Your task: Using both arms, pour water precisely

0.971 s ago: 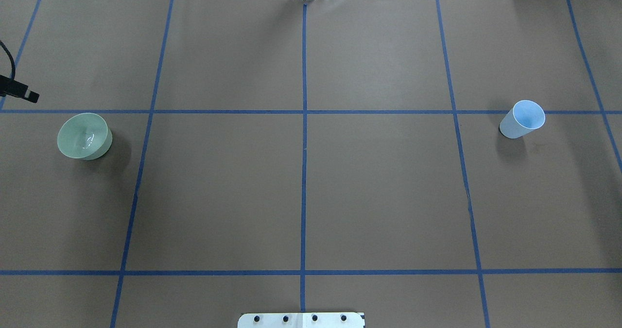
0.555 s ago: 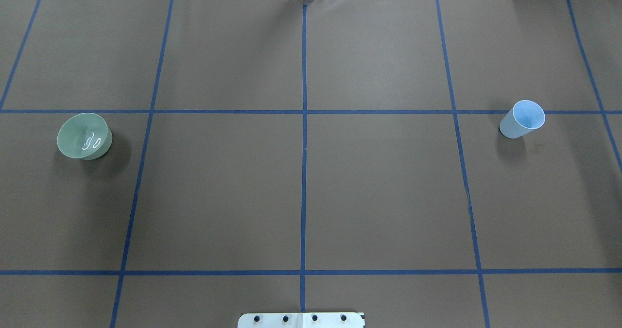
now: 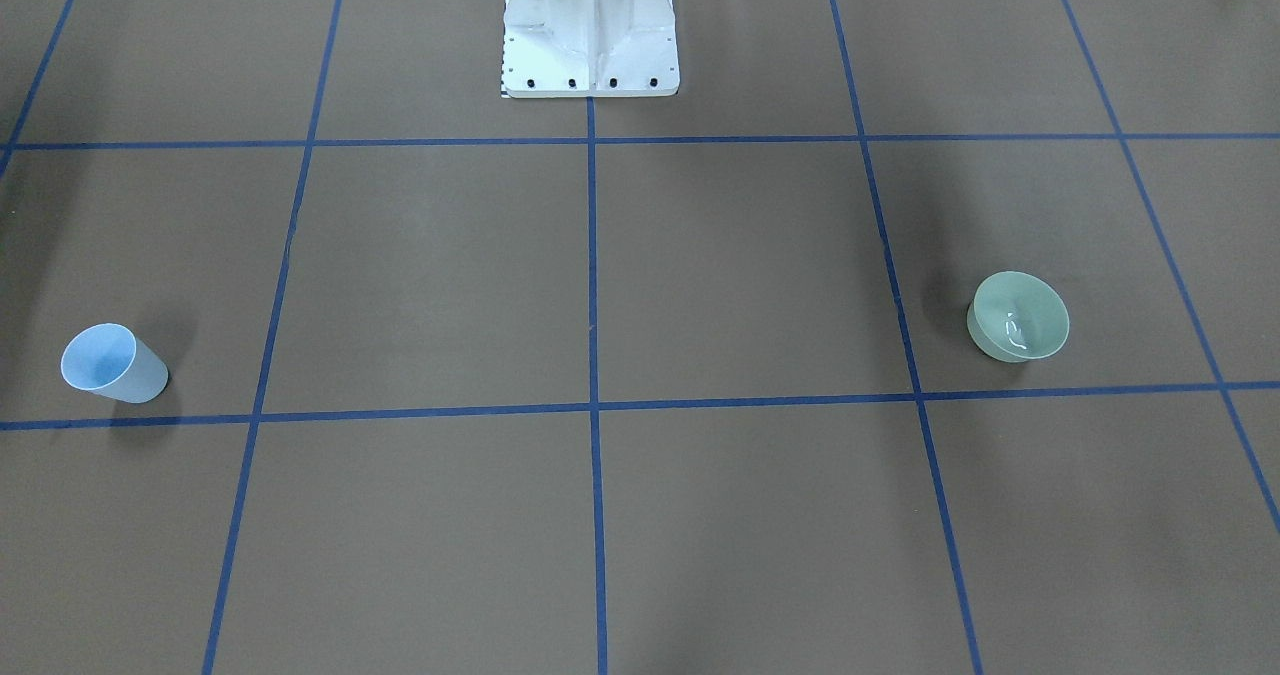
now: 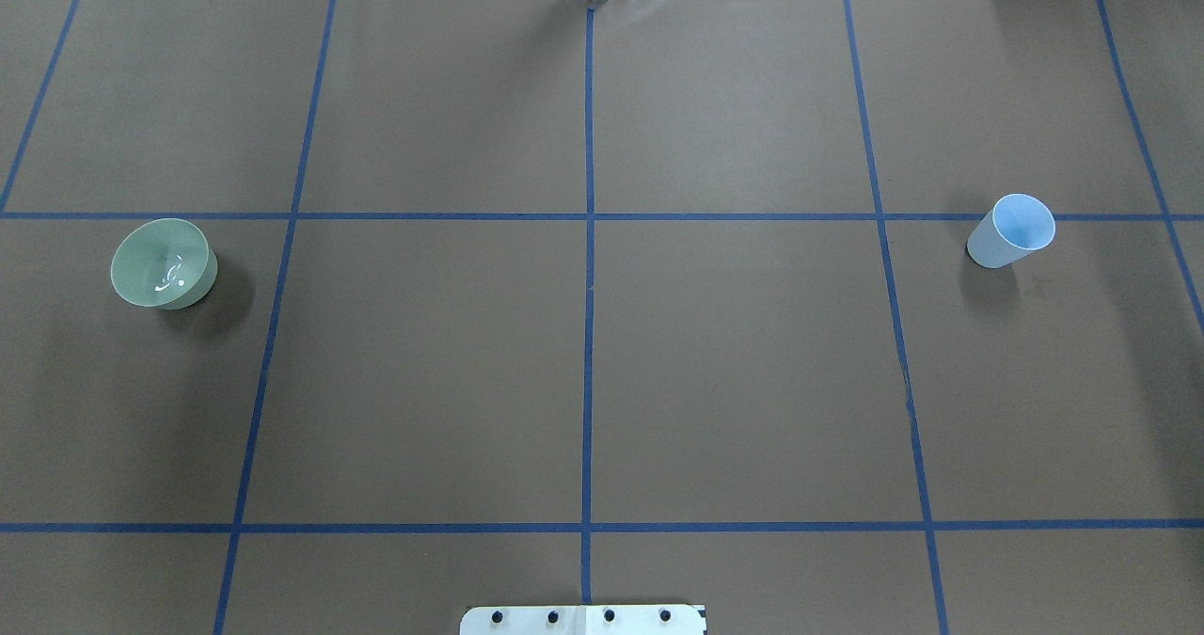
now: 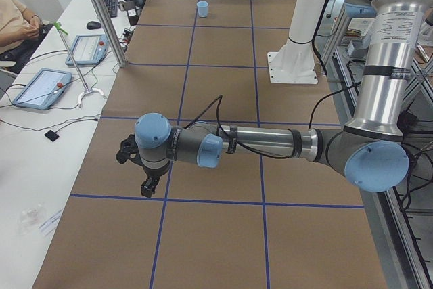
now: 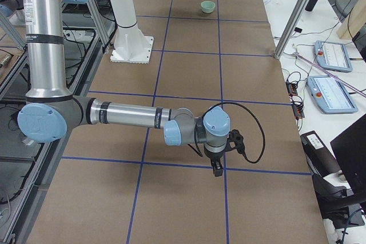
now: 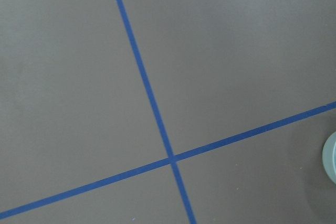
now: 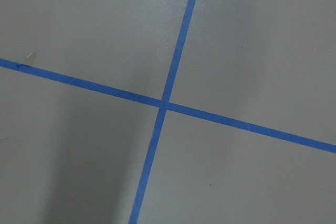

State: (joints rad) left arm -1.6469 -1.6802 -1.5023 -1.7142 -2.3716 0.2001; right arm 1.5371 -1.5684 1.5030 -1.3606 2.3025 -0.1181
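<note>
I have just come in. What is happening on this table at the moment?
Nothing is being held right now. The bowl stands on the table at the robot's left side, with water glinting inside it. The cup stands upright far off at the right side. The left arm and the right arm reach over the table's two ends, and neither touches the bowl or the cup.

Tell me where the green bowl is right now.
Overhead view: the green bowl stands on the robot's left, beside a blue tape line, far across from the blue cup.
</note>
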